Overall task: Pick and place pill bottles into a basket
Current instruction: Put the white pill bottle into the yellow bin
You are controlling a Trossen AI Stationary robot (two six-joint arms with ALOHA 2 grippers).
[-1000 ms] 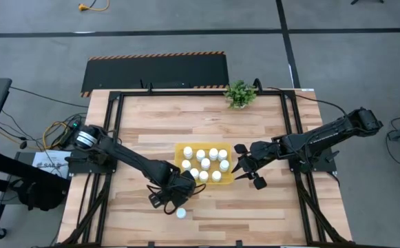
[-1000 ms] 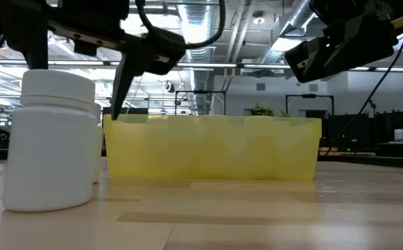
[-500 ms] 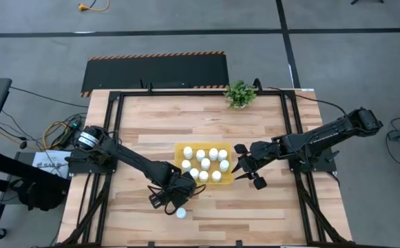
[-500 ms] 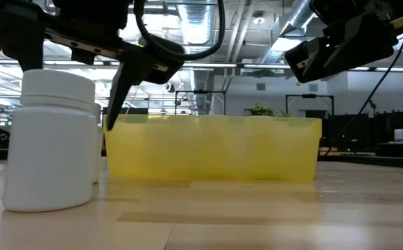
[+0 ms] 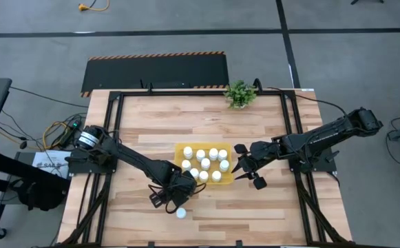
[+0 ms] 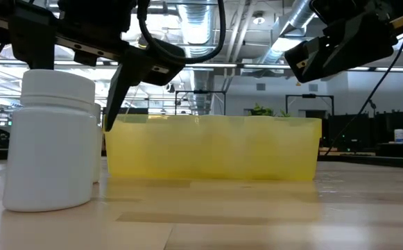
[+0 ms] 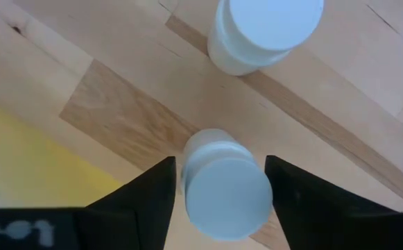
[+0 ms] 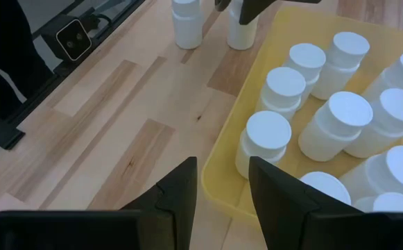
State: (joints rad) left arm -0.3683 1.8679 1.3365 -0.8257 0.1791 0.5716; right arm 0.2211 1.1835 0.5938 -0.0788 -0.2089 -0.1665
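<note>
Looking straight down, the high view is showing the left gripper [image 5: 174, 200] hanging just off the front-left corner of the yellow basket [image 5: 179, 150], which is sitting mid-table with upright pill bottles [image 5: 205, 163] packed inside. One loose bottle [image 5: 181, 213] is standing on the wooden table [image 5: 144, 124] just in front of that gripper. The right gripper [image 5: 244, 167] is waiting beside the basket's right edge, well away from a small potted plant [image 5: 239, 93] at the far side.

Seen from table height, the loose bottle [image 6: 50, 141] is filling the foreground left of the basket [image 6: 212, 148], with dark arm parts hanging above.

Through the left wrist camera, the fingers [image 7: 149, 201] are straddling a second bottle [image 7: 226, 186], flanking its cap; whether they are pressing it, I cannot tell.

Through the right wrist camera, the fingers [image 8: 177, 191] are standing parallel with a narrow gap over the basket's rim [image 8: 223, 191], pinching nothing.
</note>
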